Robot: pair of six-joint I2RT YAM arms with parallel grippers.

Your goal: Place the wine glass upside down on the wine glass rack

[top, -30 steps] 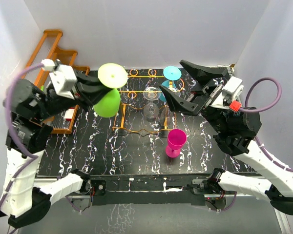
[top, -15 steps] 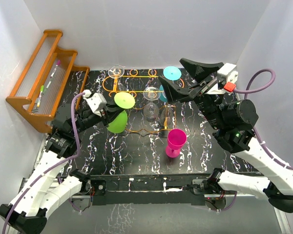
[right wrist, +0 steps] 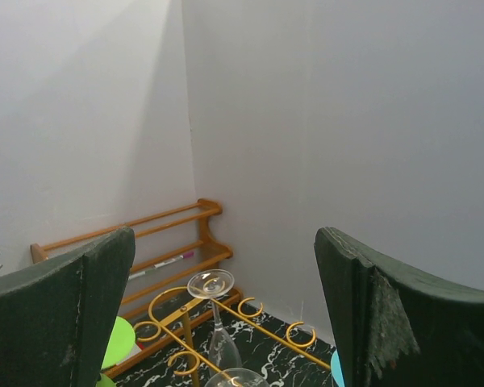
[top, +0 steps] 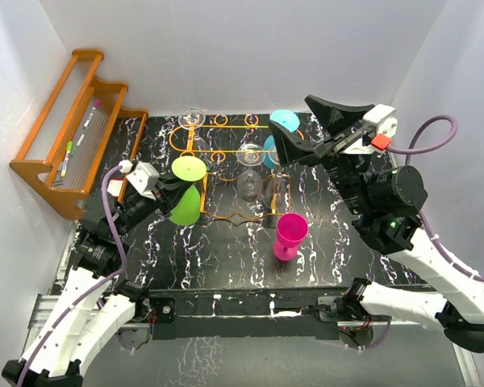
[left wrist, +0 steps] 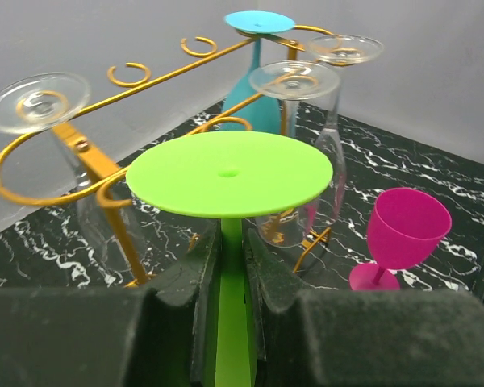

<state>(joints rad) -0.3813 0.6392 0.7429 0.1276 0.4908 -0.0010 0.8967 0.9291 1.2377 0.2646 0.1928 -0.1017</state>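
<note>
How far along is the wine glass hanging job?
Done: a teal glass and clear glasses hang inverted on the rack. In hand: the left gripper grips the green glass by its stem, base up. Left: slotting it in; the pink glass stands upright.

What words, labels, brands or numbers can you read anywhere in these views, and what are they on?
No text can be read.
The pens on the wooden shelf may carry print, but it is too small to tell.
The green glass, pink glass, clear glasses and wire rack show no lettering.
</note>
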